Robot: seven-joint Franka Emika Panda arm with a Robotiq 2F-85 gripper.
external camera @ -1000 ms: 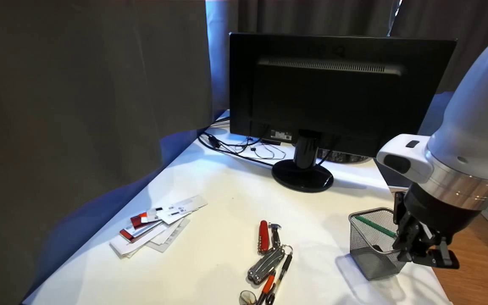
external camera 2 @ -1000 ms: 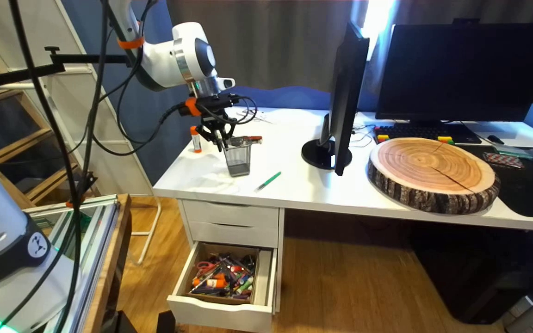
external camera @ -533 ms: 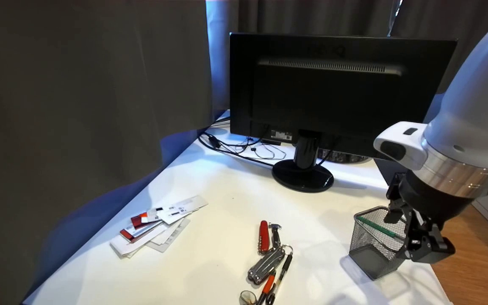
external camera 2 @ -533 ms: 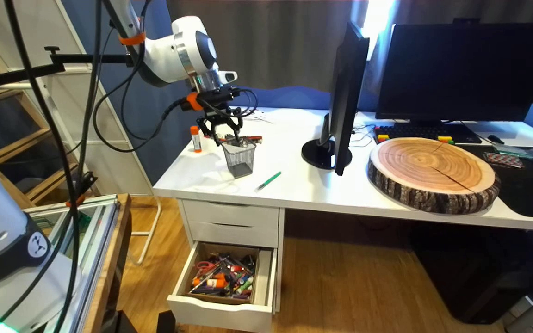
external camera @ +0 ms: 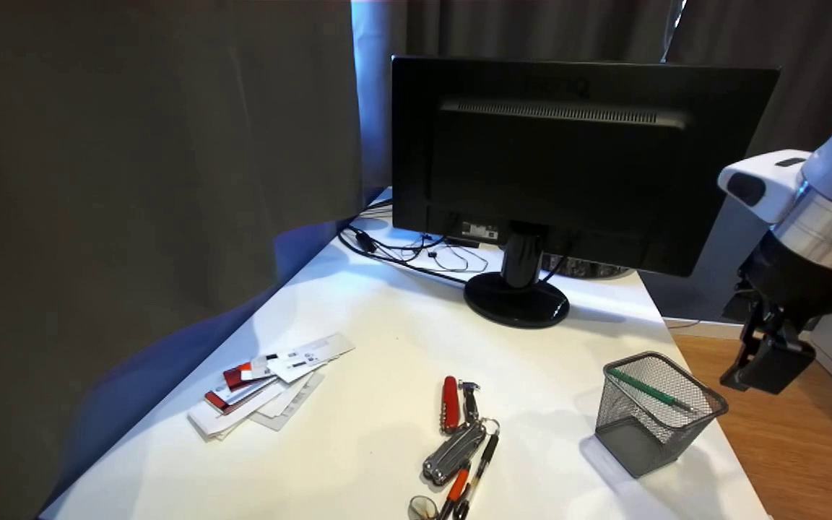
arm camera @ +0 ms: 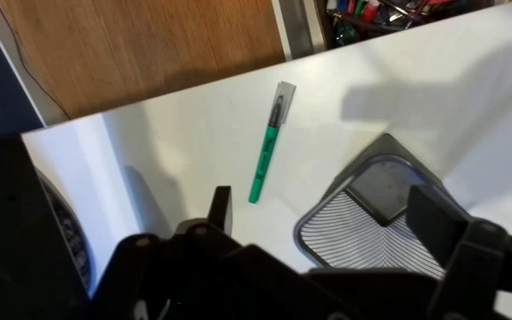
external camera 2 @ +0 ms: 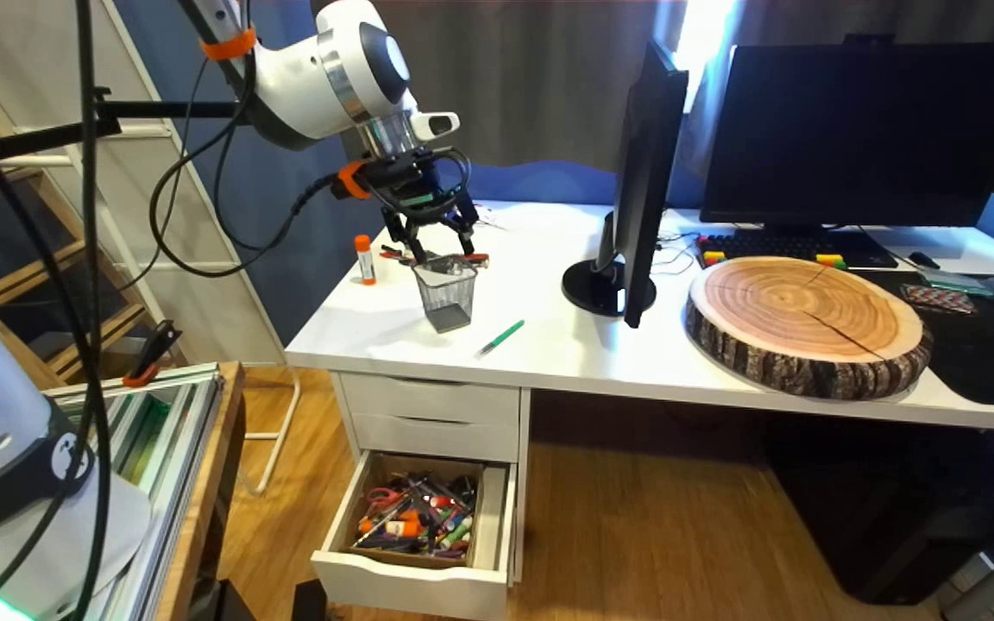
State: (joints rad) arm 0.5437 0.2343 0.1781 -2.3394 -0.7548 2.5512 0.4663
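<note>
At the bottom of the wrist view, black jaws spread wide, holding nothing. Beyond them, lower right, a mesh cup stands self-supported on its flat base; at centre, a green pen (capped, presumably too slim to stand) lies on the bench.

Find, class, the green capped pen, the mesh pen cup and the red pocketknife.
Green capped pen (arm camera: 268, 146): wrist view, on its barrel.
Mesh pen cup (external camera: 636, 426): an exterior view, on its near wall.
Red pocketknife (external camera: 449, 401): an exterior view, on its handle.
</note>
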